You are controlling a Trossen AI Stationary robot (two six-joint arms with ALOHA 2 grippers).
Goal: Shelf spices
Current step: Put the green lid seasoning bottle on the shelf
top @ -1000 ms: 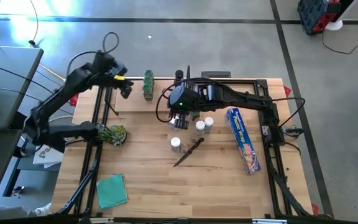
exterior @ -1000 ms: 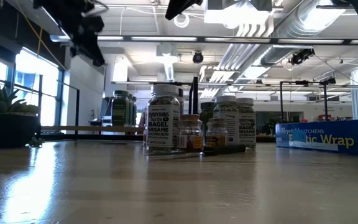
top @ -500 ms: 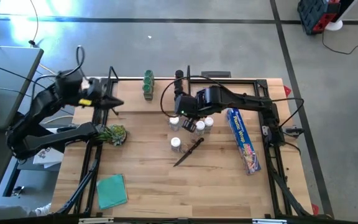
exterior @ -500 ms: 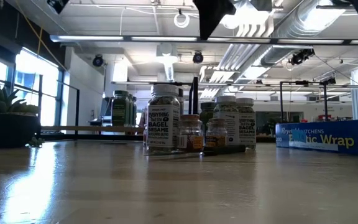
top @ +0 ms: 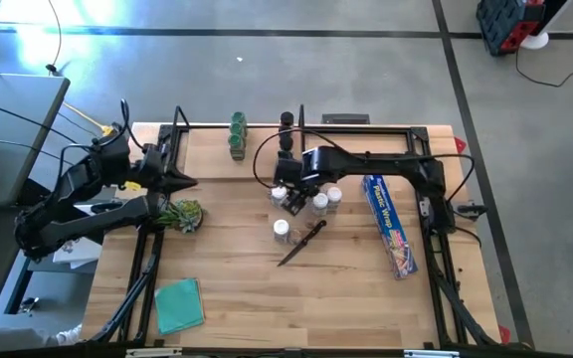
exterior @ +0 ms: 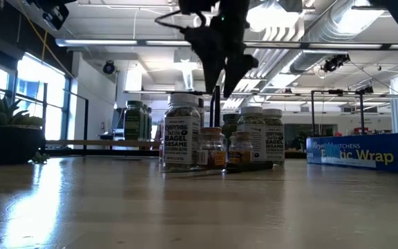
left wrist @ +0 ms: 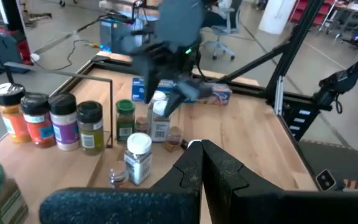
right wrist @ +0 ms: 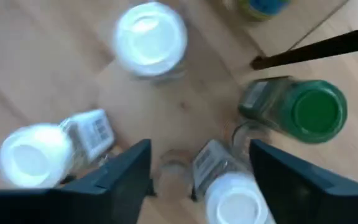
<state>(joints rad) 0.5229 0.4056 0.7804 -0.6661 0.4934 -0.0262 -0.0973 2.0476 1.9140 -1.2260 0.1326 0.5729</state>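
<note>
Standing upright, white-capped spices (top: 306,204) seem clear-sided.

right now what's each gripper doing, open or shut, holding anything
Left gripper: jaws shut, holding nothing, off at the table's left edge.
Right gripper: jaws open, empty, above the loose spice jars.

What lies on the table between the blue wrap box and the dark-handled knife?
In the high view, only bare tabletop separates the wrap box from the knife; the spice jars stand farther back.

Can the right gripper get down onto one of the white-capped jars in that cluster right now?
Probably yes: the right gripper hangs open directly over the cluster, one white-capped jar between its fingers, though neighbouring jars crowd close.
</note>
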